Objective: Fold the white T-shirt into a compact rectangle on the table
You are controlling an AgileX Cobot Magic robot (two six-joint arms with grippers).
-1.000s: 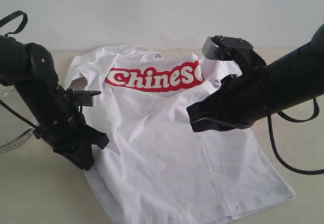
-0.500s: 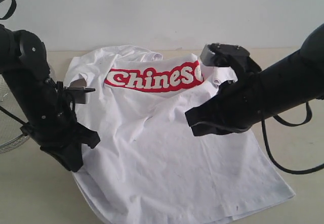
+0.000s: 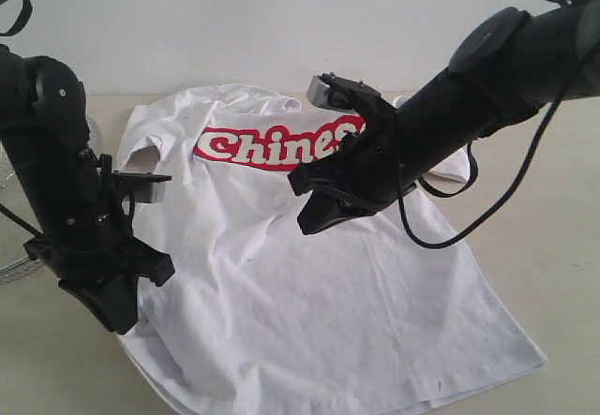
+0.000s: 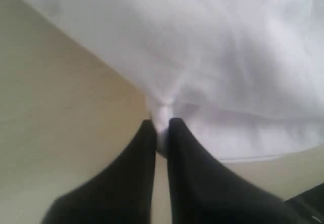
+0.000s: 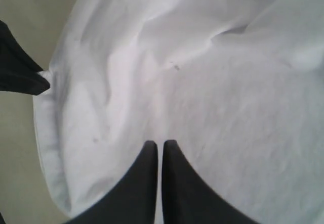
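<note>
On the pale wood-grain table (image 3: 562, 274) the white T-shirt (image 3: 309, 312) lies spread, its long axis running from lettering, far, to hem, near. The left gripper (image 4: 161, 130), closed, pinches its left edge near the hem. The right gripper (image 3: 311, 216) hovers over the chest, closed and seemingly empty.

Just beside my right jaws, the white T-shirt (image 3: 309, 293) bears white-on-red lettering (image 3: 262, 148) reading "Chines"; its end is covered.
</note>
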